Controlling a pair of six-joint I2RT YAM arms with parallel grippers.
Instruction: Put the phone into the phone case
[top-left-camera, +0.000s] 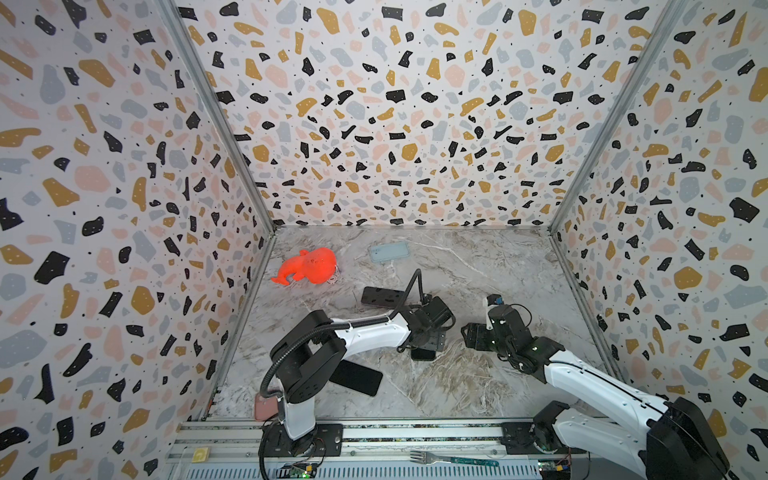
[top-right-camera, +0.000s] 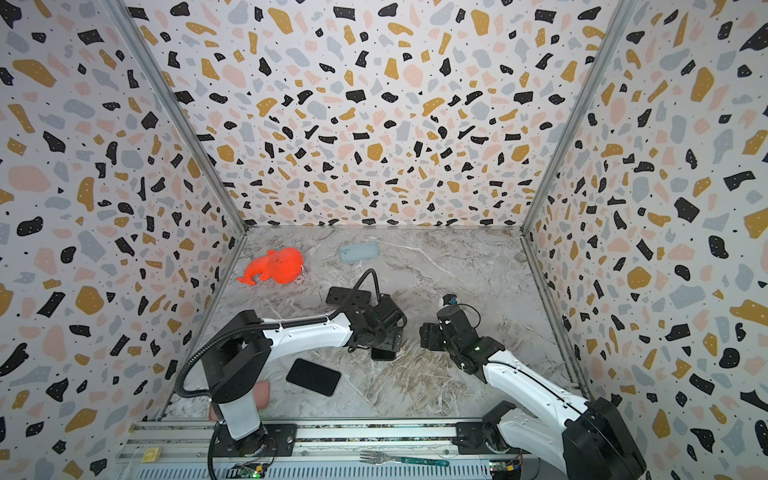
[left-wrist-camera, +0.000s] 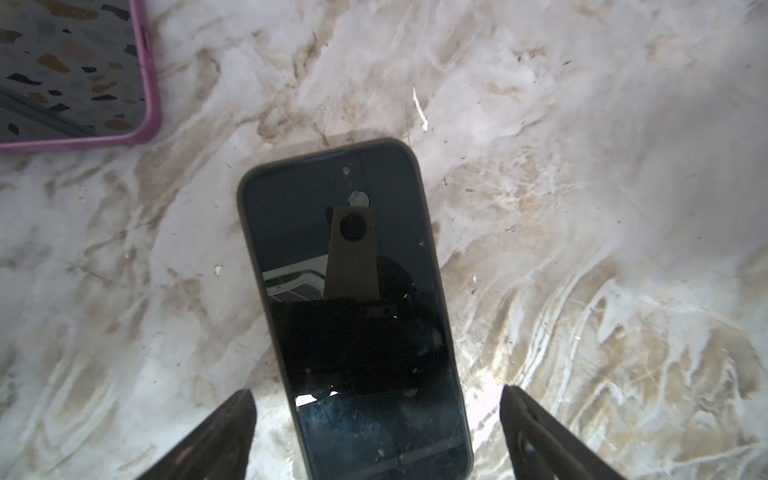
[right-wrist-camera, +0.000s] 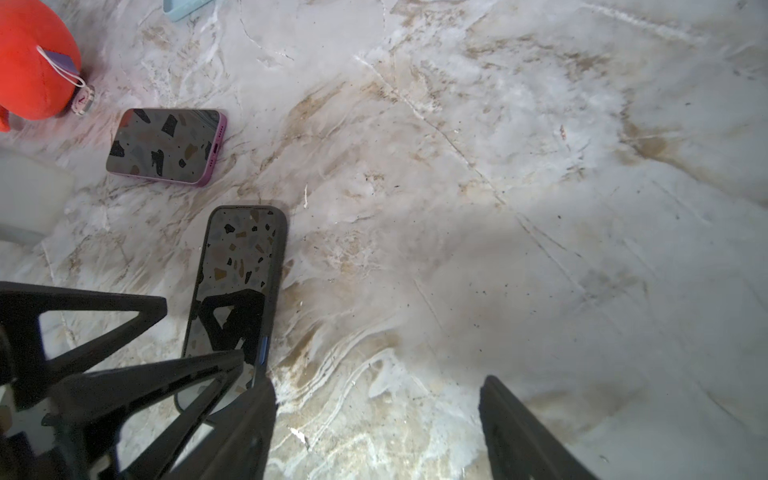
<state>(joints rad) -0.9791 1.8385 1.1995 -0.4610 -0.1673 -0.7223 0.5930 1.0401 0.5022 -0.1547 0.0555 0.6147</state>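
Note:
The phone (left-wrist-camera: 353, 316) lies screen up on the marble table, with the dark rim of the phone case (left-wrist-camera: 422, 208) all round it. My left gripper (left-wrist-camera: 376, 392) hangs over its near end, open, with a gap to the phone at each finger. In both top views only the phone's end (top-left-camera: 423, 354) (top-right-camera: 383, 354) shows from under that gripper (top-left-camera: 430, 338) (top-right-camera: 388, 337). My right gripper (right-wrist-camera: 378, 381) stands open beside the phone (right-wrist-camera: 237, 282) with only bare table between its fingers. In both top views it (top-left-camera: 469, 334) (top-right-camera: 428, 334) sits just right of the left one.
Another phone in a purple case (top-left-camera: 382, 297) (right-wrist-camera: 166, 145) lies just behind. A black phone-shaped slab (top-left-camera: 355, 378) lies near the left arm's base, a pale blue case (top-left-camera: 389, 251) at the back, a red plush (top-left-camera: 307, 266) at back left, and a pink case (top-left-camera: 266, 407) at front left.

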